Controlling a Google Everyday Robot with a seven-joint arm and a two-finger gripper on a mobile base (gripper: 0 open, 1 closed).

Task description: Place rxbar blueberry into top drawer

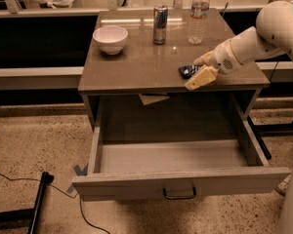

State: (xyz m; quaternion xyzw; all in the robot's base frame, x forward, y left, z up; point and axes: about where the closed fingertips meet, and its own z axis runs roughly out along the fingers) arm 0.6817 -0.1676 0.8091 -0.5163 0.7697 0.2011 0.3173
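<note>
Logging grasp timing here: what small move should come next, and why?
Probably settle the gripper onto the rxbar blueberry and secure it: the bar lies on the tabletop at the gripper's tip, and the top drawer already stands open below.

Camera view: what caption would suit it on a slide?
Robot's claw at the small dark-blue crinkled snack-bar wrapper on the grey table, above the pulled-out grey-beige top drawer.
</note>
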